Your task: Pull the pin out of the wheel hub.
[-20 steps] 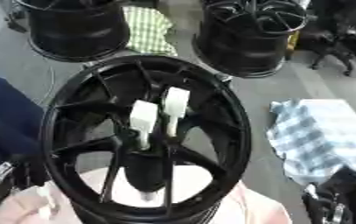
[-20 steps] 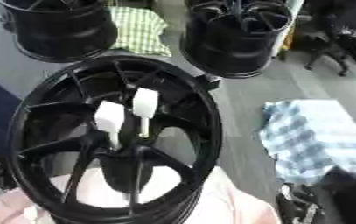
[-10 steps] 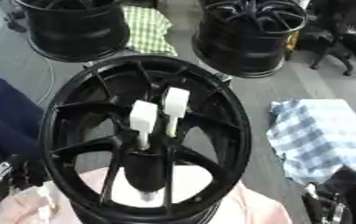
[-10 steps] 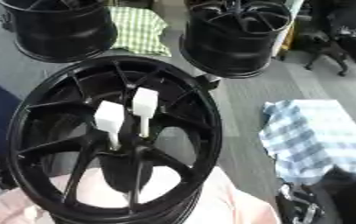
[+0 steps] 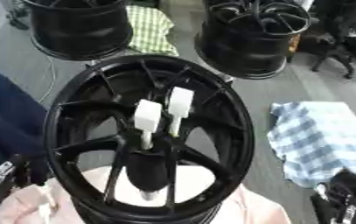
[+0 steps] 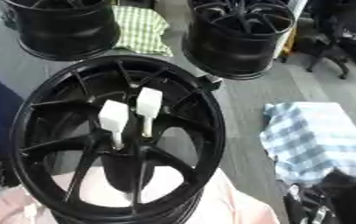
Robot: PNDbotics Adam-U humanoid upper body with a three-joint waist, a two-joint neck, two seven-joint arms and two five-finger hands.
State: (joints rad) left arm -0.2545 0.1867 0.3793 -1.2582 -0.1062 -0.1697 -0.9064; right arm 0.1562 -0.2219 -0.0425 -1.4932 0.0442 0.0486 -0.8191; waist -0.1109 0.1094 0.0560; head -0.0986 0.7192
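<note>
We're eyeing two white pins (image 5: 148, 116) standing in the wheel hub (image 5: 146, 140); our hands (image 5: 337, 205) (fingers possibly unreadable) are well away from both.

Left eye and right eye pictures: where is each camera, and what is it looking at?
Left eye view: sits in the robot's head, looking down at the black wheel hub with two white pins; the left hand and right hand show dimly at the lower corners.
Right eye view: sits just beside it, looking down the same way; the hands are dark and unclear.
Both share the hub, the pins, the checked cloth and two more wheels behind.
</note>
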